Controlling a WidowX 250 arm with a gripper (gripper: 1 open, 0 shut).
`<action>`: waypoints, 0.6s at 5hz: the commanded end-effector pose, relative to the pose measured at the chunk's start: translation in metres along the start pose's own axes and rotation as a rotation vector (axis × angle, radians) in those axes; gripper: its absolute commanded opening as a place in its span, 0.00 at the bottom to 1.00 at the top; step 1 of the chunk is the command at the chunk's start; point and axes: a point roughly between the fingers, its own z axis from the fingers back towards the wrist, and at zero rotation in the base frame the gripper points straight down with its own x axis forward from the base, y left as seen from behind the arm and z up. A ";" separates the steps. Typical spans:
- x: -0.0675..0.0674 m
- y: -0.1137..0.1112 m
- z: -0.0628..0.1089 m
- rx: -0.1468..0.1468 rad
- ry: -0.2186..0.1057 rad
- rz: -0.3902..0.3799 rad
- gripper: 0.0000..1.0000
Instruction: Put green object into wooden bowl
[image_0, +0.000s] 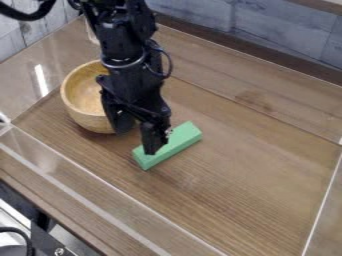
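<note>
The green block (171, 145) is a flat, matte, bright green bar with square edges, lying on the wooden table (254, 170) just to the right of the wooden bowl (83, 97) and slightly nearer the camera. It lies at a slant, with one end toward the bowl and the front edge, the other pointing away and to the right. The bowl is round, deep and thick-walled, of light tan wood with visible grain, and sits apart from the block.

The black gripper (150, 130) points straight down over the block's end nearest the bowl, its two dark fingers spread wide. One fingertip seems to stand short of the bar and the other over its near end, though the view is too coarse to say whether they touch it. Nothing is gripped.

The tabletop is dark brown with long streaks of grain, ringed by a low clear plastic wall (160, 238).
</note>
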 end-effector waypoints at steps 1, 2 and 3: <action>0.011 -0.008 -0.008 0.005 -0.053 0.009 1.00; 0.014 -0.012 -0.029 0.005 -0.059 0.024 1.00; 0.024 -0.008 -0.031 0.012 -0.070 0.123 1.00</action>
